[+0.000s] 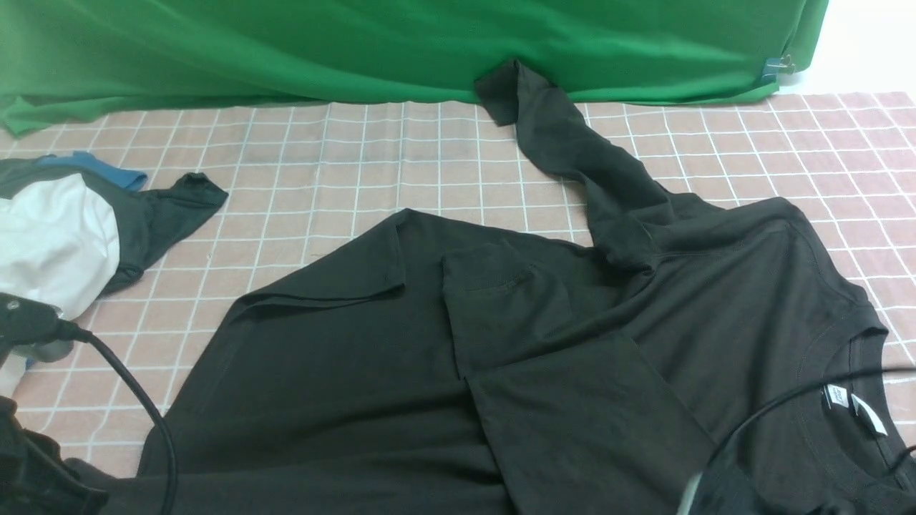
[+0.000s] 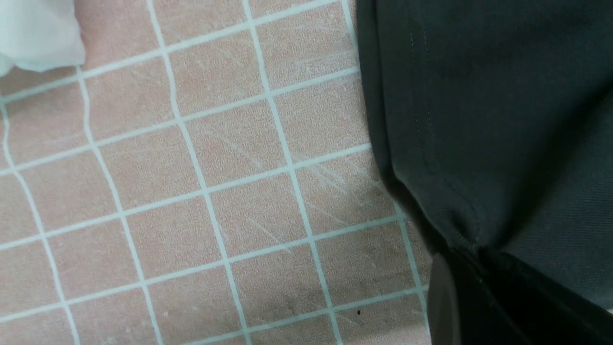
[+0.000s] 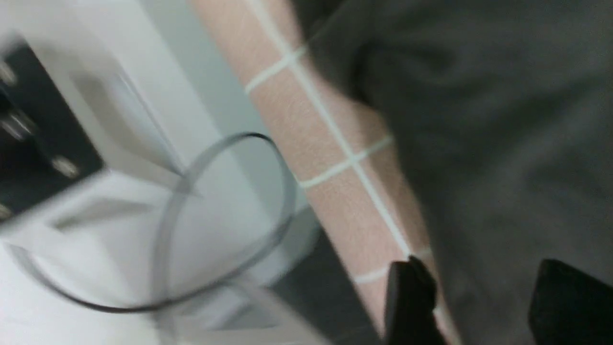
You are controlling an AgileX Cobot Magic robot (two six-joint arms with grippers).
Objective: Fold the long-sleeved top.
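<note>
Missing from front view, right fingers (image 3: 412,302) gape, seemingly empty, over long-sleeved top (image 3: 503,143).

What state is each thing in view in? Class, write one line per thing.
long-sleeved top: laid out, one sleeve folded over the body, the other stretched toward the far side.
white garment: crumpled.
dark cloth with blue trim: rumpled, against the white garment.
left gripper: shut on the long-sleeved top's hem.
right gripper: open over the long-sleeved top.
</note>
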